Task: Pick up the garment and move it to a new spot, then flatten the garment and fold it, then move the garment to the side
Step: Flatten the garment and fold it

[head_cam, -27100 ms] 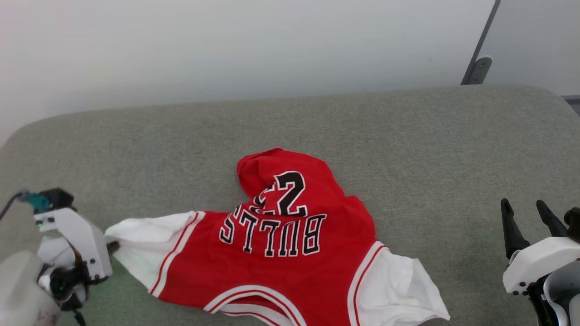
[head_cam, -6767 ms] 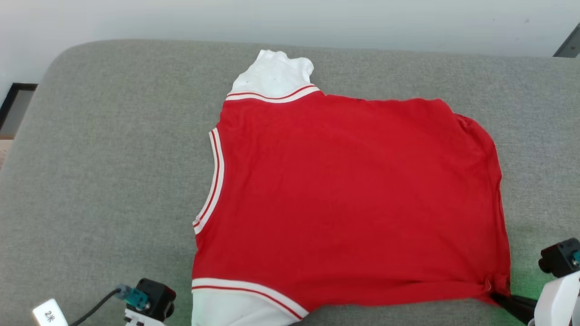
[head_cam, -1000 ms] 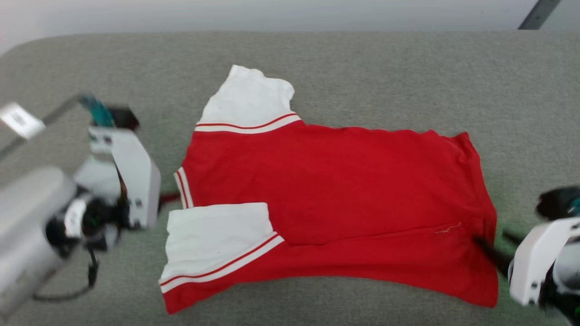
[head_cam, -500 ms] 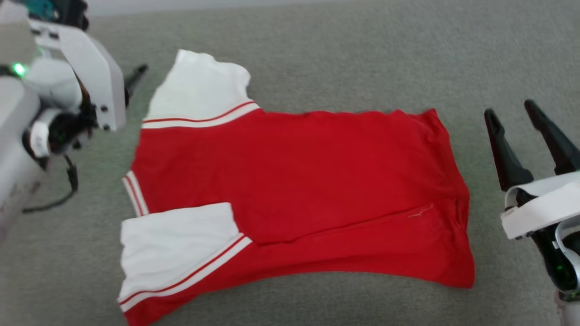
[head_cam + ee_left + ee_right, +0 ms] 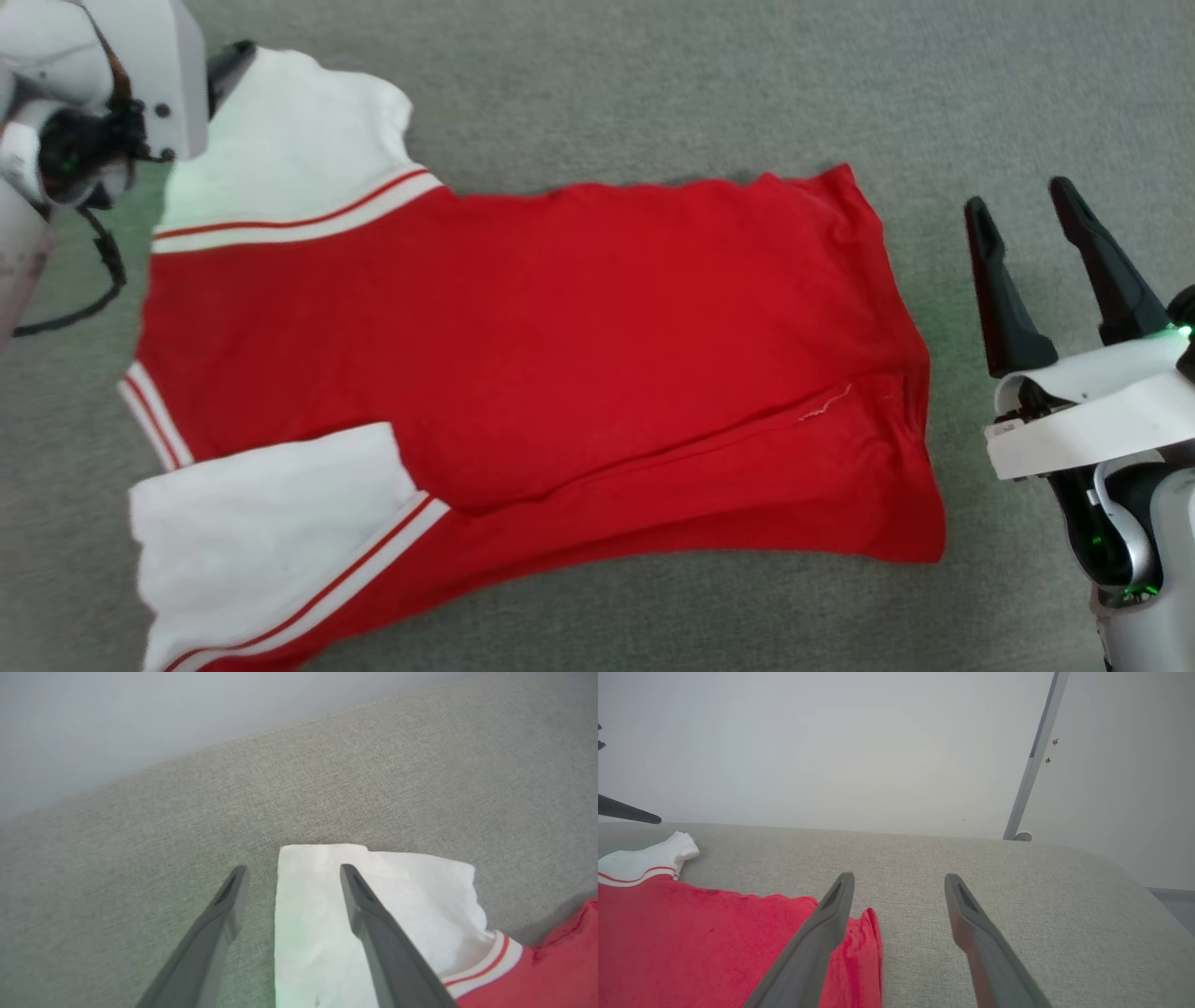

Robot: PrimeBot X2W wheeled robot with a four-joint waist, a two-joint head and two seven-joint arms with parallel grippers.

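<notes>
The garment (image 5: 523, 345) lies spread on the grey cushion, plain red side up, collar to the left and hem to the right. Its near long edge is folded over the body, with one white sleeve (image 5: 261, 532) on top. The other white sleeve (image 5: 289, 131) lies flat at the far left. My left gripper (image 5: 293, 869) is open just above that far sleeve's (image 5: 373, 896) outer edge, one finger over the cloth and one over the cushion. My right gripper (image 5: 1018, 196) stands open and empty, right of the hem (image 5: 864, 947) and apart from it.
The grey upholstered cushion (image 5: 653, 84) runs under everything, with bare fabric beyond the garment and to its right. In the right wrist view a pale wall (image 5: 831, 756) rises behind the cushion's rounded back edge, with a grey metal strip (image 5: 1034, 760) on it.
The head camera has tilted down and closer. My left gripper has moved from beside the collar to the far sleeve. My right gripper has drawn back from the hem, fingers now pointing forward.
</notes>
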